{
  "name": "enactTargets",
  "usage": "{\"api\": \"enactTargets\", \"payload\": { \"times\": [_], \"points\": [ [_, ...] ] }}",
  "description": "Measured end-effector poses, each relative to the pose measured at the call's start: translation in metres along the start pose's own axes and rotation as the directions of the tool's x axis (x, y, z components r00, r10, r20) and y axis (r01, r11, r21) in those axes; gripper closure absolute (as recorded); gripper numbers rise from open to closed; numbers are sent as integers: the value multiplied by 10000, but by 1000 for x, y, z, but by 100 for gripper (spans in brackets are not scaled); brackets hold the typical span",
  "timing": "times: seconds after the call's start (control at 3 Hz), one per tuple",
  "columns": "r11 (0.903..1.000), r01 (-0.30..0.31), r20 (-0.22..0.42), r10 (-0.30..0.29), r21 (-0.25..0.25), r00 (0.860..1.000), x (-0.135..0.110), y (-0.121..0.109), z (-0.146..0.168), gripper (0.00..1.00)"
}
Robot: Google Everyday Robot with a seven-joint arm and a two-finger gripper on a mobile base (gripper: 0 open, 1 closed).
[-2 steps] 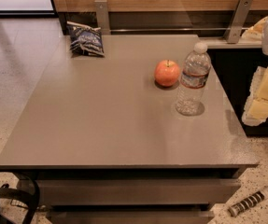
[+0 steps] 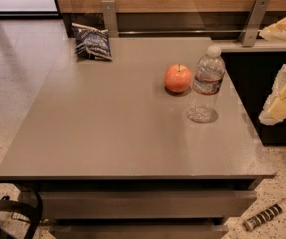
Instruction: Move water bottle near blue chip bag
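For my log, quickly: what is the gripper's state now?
Gripper: open; it is at the right edge, apart from the water bottle.

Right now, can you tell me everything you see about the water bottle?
The water bottle is clear ribbed plastic with a white cap and a blue-and-red label band. It stands upright on the grey table, near the right edge, close beside the apple. The gripper hangs off to its right, not touching it.

A red apple (image 2: 178,77) is sitting on the grey table (image 2: 107,133), right of its middle. A striped rod (image 2: 267,215) is lying on the floor near the table's front right corner. The gripper (image 2: 281,102) is hanging beside the table's right edge.
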State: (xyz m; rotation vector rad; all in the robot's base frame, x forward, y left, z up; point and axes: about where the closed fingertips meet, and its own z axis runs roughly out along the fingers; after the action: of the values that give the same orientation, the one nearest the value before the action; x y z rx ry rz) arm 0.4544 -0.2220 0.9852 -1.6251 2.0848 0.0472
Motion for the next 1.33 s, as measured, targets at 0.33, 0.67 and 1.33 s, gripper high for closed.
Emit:
{"api": "enactTargets", "payload": {
  "times": [0.33, 0.67, 1.33],
  "points": [
    [9994, -347, 1805, 329, 65, 9830, 15, -23, 14, 0],
    [9979, -648, 4002, 618, -60, 9143, 18, -38, 36, 0],
    [9940, -908, 8130, 1023, -610, 5732, -10, -48, 50, 0]
  ]
}}
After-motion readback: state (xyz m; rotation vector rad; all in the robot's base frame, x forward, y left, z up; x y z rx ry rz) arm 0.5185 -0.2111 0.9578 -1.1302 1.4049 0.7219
